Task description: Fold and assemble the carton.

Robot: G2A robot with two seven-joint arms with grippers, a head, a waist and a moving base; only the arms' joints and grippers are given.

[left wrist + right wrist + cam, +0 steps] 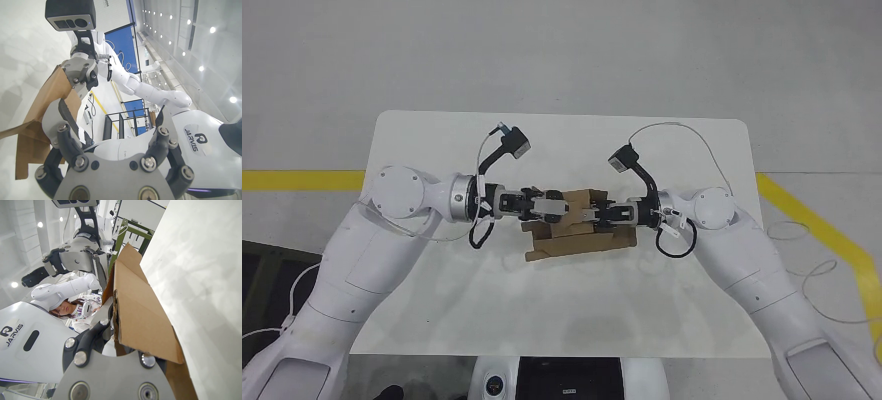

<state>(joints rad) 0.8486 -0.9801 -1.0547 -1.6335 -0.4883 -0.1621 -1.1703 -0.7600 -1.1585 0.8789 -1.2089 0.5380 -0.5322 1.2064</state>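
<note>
The brown corrugated carton [564,243] is partly folded at the middle of the white table [442,140]. Its flaps are hanging loose, and one ragged edge is showing in the right wrist view. Whether it is resting on the tabletop or being held just off it cannot be told. Yellow floor tape [297,180] is running past the table at 9 o'clock and again at 3 o'clock, well apart from the carton. A thin white cable [832,285] is lying on the floor at about 4 o'clock.

The two arms are meeting across the carton, and each one's wrist camera [514,143] is sticking out on a black bracket toward 12 o'clock. A raised flap is standing between the grippers.

The left gripper [554,208] is coming in from 9 o'clock at the carton's 10 o'clock corner. It is spread wide and gripping nothing: one padded finger [66,113] is lying against a carton panel while the other is standing in free air.

The right gripper [600,214] is coming in from 3 o'clock. It is closed narrow, pinching a carton wall between its fingers
</note>
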